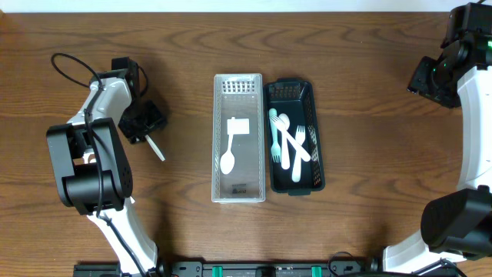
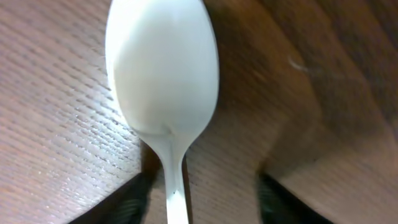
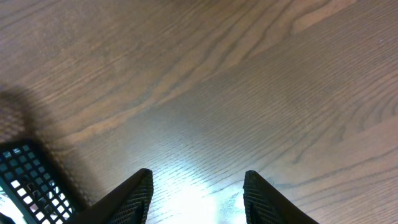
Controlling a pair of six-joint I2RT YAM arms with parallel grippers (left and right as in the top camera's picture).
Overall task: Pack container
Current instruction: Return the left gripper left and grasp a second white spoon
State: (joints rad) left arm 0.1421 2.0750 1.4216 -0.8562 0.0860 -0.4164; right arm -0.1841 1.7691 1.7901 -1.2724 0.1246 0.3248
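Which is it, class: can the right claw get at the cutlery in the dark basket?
Probably yes: the right claw is open and empty, the dark basket has no lid, and only table lies between.

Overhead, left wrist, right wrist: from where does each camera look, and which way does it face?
Overhead: above the table, looking straight down on clear container, dark basket, left arm and right arm.
Left wrist: on the left arm, looking along the left gripper at a white spoon; fingertips show.
Right wrist: on the right arm, looking down at the table; open right gripper shows.
Shared: overhead and right wrist both see the dark basket.
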